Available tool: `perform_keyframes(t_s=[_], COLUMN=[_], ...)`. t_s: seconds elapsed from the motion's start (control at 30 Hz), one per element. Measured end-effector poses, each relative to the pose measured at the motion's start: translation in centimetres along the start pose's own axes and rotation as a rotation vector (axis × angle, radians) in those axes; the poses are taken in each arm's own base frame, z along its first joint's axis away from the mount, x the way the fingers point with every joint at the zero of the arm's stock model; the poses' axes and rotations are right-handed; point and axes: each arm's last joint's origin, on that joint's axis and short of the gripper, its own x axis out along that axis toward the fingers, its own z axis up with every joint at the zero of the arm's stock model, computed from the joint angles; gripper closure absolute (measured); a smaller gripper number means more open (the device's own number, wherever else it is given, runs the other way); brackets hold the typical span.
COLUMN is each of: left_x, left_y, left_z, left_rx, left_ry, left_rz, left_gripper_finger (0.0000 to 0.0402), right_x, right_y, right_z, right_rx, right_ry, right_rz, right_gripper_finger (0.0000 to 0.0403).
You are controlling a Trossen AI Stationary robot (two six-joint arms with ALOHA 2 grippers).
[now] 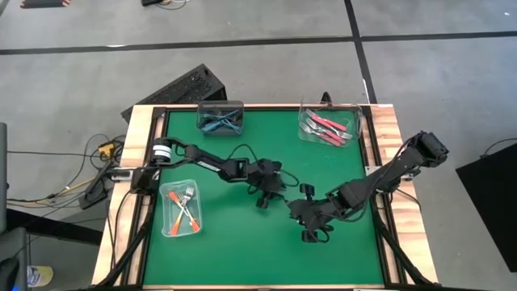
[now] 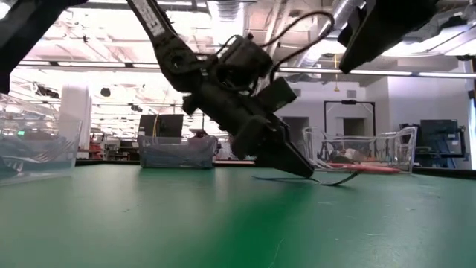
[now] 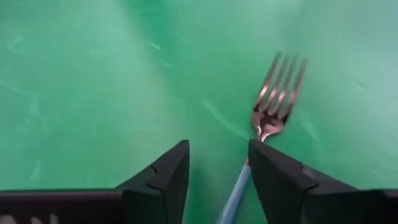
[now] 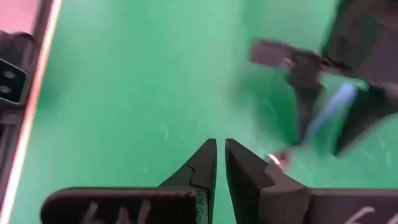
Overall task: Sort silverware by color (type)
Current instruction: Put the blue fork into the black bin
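Counter: we see a green mat [image 1: 242, 242] framed in pale wood, with grey floor around it.
Fork on the mat: we find a blue-handled fork [image 3: 273, 106] lying flat near the middle of the counter, silver tines pointing away from the left claw, its slim handle running back between that claw's fingers.
Left claw: we see the left claw [image 3: 217, 171] low over the mat, fingers parted, straddling the handle; one finger [image 3: 280, 180] looks close against it, and we cannot tell if it grips.
Right claw: we see the right claw [image 4: 221, 165] well above the mat just beside the left one, fingers a narrow slit apart, holding nothing.
Sorted forks: we see blue ones in a clear tub [image 1: 220, 106] at the far edge, pink-red ones in a tub [image 1: 305, 129] at the far right, orange ones in a tub [image 1: 168, 222] at the left.
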Motion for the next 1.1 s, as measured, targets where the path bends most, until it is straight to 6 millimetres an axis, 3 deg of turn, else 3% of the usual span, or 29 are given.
perform_keyframes(t_s=[0.2, 0.53, 0.63, 0.87, 1.1], left_x=[0.7, 0.9, 0.8, -0.8, 0.3], left_y=[1.0, 0.8, 0.7, 0.9, -0.5], left_z=[-0.9, -1.5, -1.3, 0.4, -0.4], left_rx=[-0.044, -0.069, -0.074, -0.044, 0.05], left_ry=[-0.017, -0.007, -0.026, -0.051, -0.023], left_rz=[-0.16, -0.231, -0.255, -0.256, -0.266], left_gripper_finger=[0.0255, 0.0333, 0.034, 0.0298, 0.0251], right_x=[0.0, 0.2, 0.2, 0.2, 0.2], right_y=[0.0, -0.7, -0.8, -0.7, -0.8], right_z=[-0.2, 0.0, 0.0, 0.0, 0.1], right_rx=[-0.007, -0.021, -0.02, -0.02, -0.016], right_ry=[0.013, 0.024, 0.025, 0.025, 0.015], right_rz=[-0.006, -0.025, -0.028, -0.027, -0.025], right_gripper_finger=[0.0341, 0.0341, 0.0341, 0.0341, 0.0341])
